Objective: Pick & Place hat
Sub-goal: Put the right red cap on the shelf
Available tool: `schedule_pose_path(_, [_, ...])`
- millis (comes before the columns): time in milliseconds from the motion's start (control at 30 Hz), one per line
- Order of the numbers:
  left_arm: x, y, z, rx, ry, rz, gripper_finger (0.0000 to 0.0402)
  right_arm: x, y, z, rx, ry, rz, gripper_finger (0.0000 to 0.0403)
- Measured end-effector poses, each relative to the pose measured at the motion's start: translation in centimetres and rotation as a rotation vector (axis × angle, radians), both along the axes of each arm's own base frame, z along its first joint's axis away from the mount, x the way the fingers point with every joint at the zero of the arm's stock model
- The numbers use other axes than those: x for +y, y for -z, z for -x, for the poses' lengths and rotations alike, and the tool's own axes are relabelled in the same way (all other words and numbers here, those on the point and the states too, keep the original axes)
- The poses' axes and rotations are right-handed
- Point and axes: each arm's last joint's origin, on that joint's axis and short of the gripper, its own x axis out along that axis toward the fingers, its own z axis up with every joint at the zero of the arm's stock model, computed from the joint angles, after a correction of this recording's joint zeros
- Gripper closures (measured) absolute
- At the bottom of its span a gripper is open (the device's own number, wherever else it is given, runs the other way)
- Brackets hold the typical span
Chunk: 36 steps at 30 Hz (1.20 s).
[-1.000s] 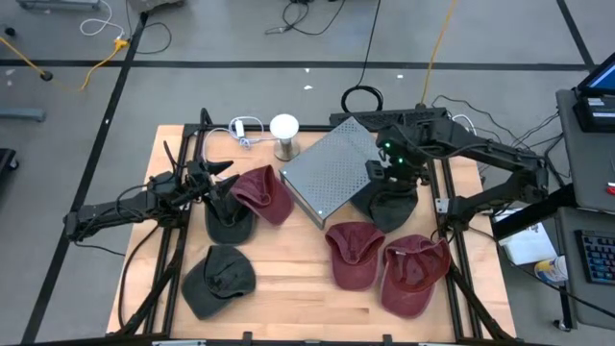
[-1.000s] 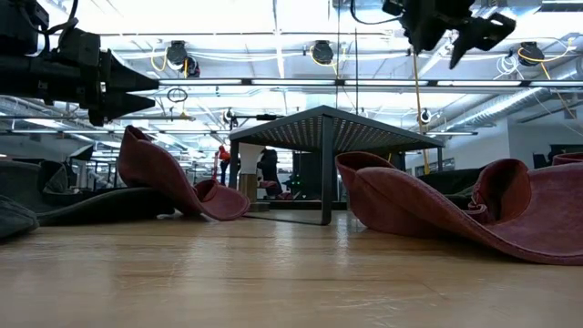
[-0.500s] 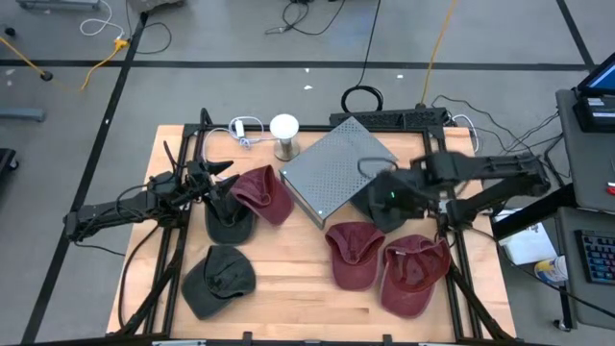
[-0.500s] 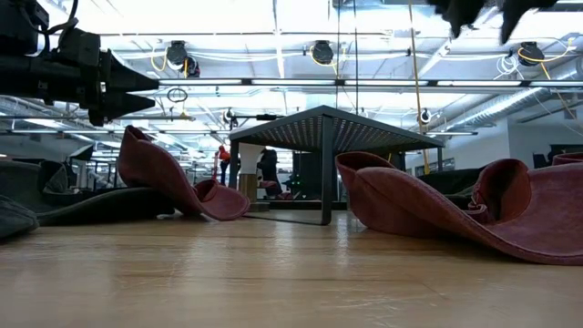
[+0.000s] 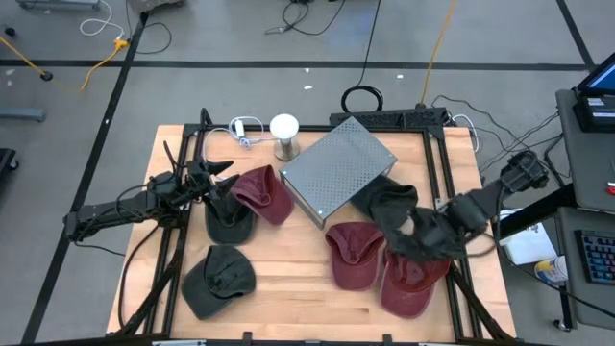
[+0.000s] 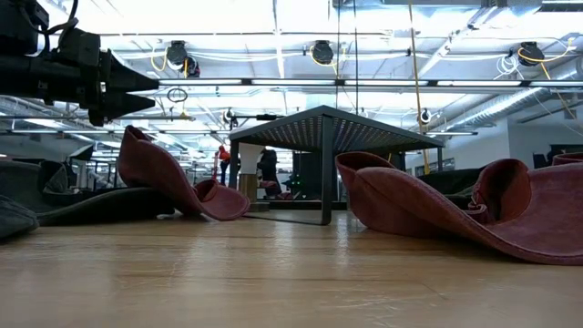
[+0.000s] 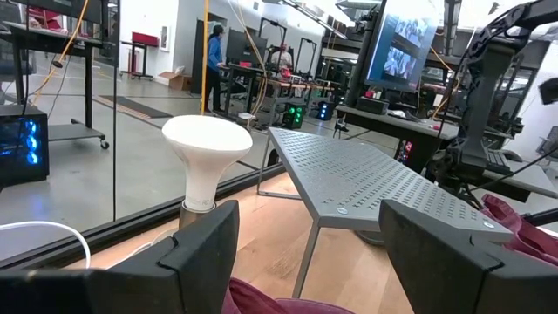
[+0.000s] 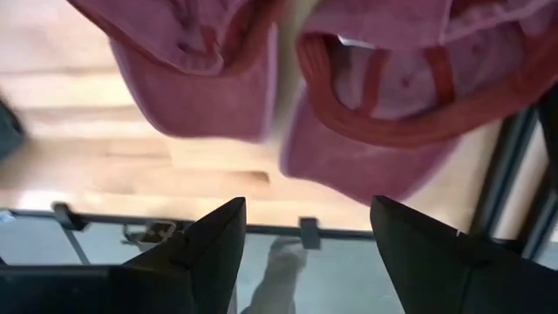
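Note:
Several hats lie flat on the wooden table: a dark one and a red one at the left, a grey-green one near the front, a dark one beside the grey perforated stand, and two red ones at the right front. My right gripper hovers open above the two red hats. My left gripper waits open over the left red hat, facing the stand.
A white bulb lamp with its cable stands at the table's far edge, left of the stand. Dark metal frame rails run along both sides of the table. Bare wood lies at the front centre.
My right arm has swung from above the dark hat beside the stand toward the table's near right corner, ending above the two red hats; it has passed out of the low view. The hats and my left arm have kept still.

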Motion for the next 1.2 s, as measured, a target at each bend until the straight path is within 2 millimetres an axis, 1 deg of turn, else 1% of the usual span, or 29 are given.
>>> schedule_pose_path(167, [0.0, 0.0, 0.0, 0.0, 0.0, 0.0, 0.0121, 1.6, 0.0, 1.1, 0.013, -0.027, -0.01, 0.0161])
schedule_pose_path(333, [0.0, 0.0, 0.0, 0.0, -0.001, 0.0, 0.0121, 2.5, 0.5, 1.0, 0.027, -0.04, 0.004, 0.0161])
schedule_pose_path(633, [0.0, 0.0, 0.0, 0.0, 0.0, 0.0, 0.0121, 3.8, 2.2, -0.5, 0.086, -0.005, 0.043, 0.0161])
schedule_pose_path(933, [0.0, 0.0, 0.0, 0.0, 0.0, 0.0, 0.0121, 5.5, 5.1, -2.6, 0.16, 0.005, 0.115, 0.0161])
schedule_pose_path(1067, [0.0, 0.0, 0.0, 0.0, 0.0, 0.0, 0.0121, 6.0, 6.3, -3.5, 0.146, 0.014, 0.186, 0.0161])
schedule_pose_path(1200, [0.0, 0.0, 0.0, 0.0, -0.001, 0.0, 0.0121, 6.6, 7.4, -4.2, 0.147, 0.014, 0.22, 0.0161])
